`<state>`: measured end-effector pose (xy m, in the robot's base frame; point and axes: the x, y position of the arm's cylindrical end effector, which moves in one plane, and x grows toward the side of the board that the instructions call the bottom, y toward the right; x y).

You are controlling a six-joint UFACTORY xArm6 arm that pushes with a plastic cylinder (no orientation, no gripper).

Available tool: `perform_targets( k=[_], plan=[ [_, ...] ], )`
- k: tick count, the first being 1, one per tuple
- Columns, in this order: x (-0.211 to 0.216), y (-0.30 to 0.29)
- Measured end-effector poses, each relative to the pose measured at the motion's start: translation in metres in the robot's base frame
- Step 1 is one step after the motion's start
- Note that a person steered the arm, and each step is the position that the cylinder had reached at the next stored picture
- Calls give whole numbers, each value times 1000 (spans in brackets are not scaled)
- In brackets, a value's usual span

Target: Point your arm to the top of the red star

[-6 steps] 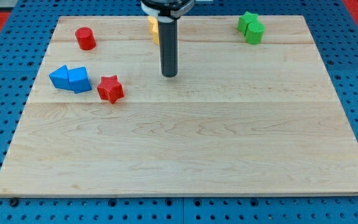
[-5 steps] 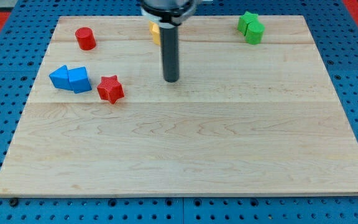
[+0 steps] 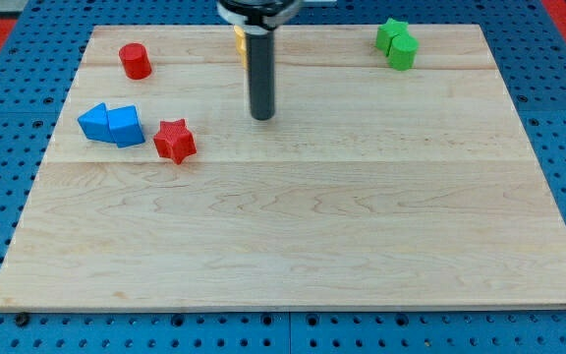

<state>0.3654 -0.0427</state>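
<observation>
Here, in the one camera view, my tip (image 3: 262, 117) rests on the wooden surface (image 3: 293, 236), a plain straight rod that holds nothing and touches no block. The red star (image 3: 175, 141) lies to the view's left of my tip and slightly toward the view's bottom, apart from it. Further left of my tip, just beside the star, sit two blue blocks (image 3: 112, 124) pressed together, their exact shapes hard to make out. Up and to the left of my tip stands a red cylinder (image 3: 135, 61). Directly above my tip, partly hidden behind the rod, a yellow block (image 3: 240, 42) shows only an edge. Well to the right of my tip, near the view's top, two green blocks (image 3: 396, 43) touch each other.
</observation>
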Motion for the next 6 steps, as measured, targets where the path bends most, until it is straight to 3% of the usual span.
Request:
perform_targets(
  k=[3, 5, 6],
  plan=[
    [0, -19],
    [-2, -86],
    [-36, -117]
  ],
)
